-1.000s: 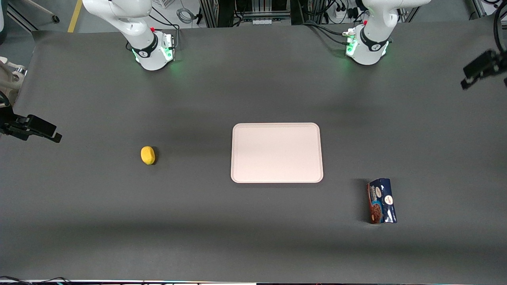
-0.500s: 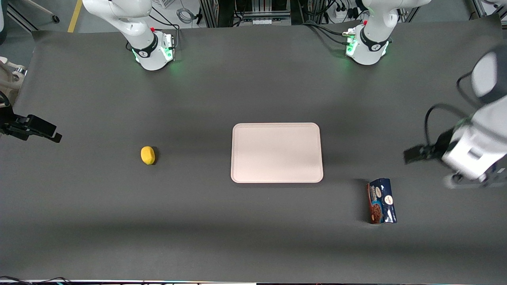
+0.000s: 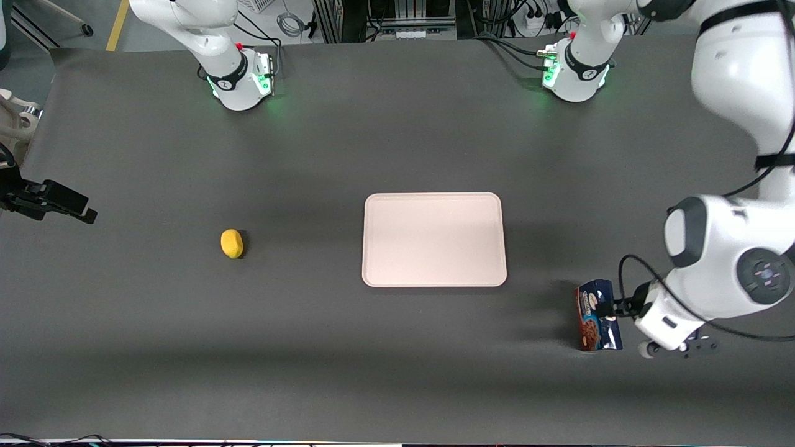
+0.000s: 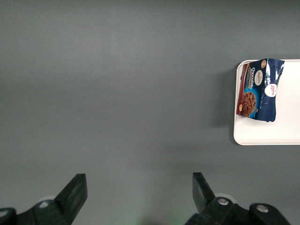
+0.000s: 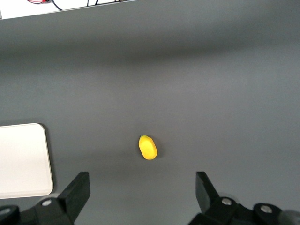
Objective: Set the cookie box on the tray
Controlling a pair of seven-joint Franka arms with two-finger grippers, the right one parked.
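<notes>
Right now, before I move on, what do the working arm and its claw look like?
The left arm is glossy white with rounded dark-grey joint caps, a black band and green light at its base. A thin black cable loops to the wrist. The claw, beside the cookie box, has two black wedge-shaped fingers set apart.

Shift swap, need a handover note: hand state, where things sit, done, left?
Left hand: at the cookie box, up against its edge toward the working arm's end; fingers open, nothing held. Contact unclear.
Cookie box: lying on the table, apart from the tray, nearer the front camera and toward the working arm's end.
Tray: mid-table, nothing on it in the front view.
Done: approach to the box.
Left: grasp, lift, carry to the tray, release.
</notes>
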